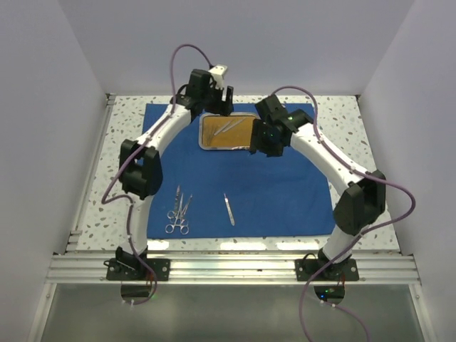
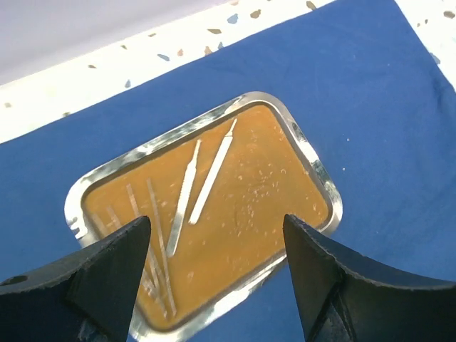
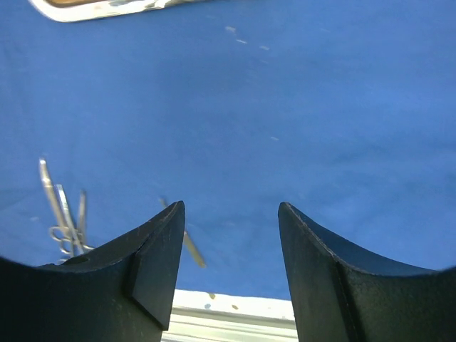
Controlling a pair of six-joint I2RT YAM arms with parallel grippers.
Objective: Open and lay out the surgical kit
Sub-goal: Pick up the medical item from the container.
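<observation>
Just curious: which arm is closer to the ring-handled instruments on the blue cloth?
Left. The left arm rises beside the ring-handled instruments; the right arm stands across the blue cloth.

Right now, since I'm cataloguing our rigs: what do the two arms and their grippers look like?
The left arm and right arm match: white tubular links, chunky black joint housings, black base plates. A purple cable loops along each. The left gripper and right gripper have broad matte-black fingers tapering to the tips. A white block tops the left wrist.

cloth spread flat | tray far-centre, instruments inside | scissors near-left
</observation>
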